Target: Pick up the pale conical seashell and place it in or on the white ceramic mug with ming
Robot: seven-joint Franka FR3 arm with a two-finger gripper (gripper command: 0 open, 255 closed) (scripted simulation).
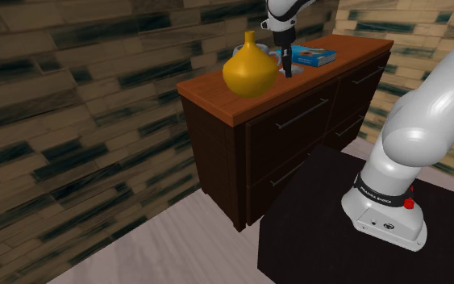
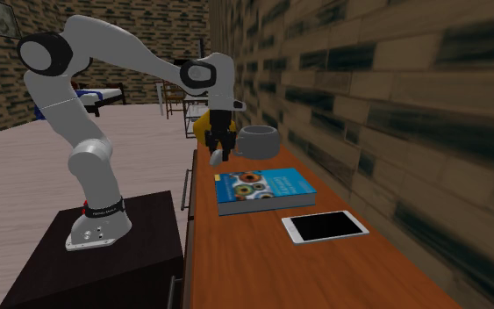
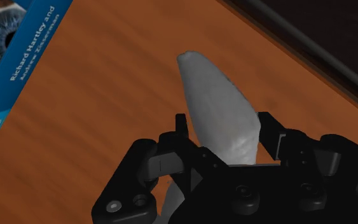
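I see the counter (image 3: 95, 121) top as smooth, wood-grained brown. The seashell (image 3: 215, 108) looks matt, chalky grey — faintly mottled. My gripper (image 3: 224, 130) is matt black; the yellow vase (image 1: 249, 71) carries a soft sheen.

The pincer (image 3: 224, 125) hides the wide end of the seashell (image 3: 212, 95).

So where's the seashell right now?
The seashell is clasped in the black gripper, over the wooden dresser top; in the second exterior view it hangs between the blue book and the yellow vase.
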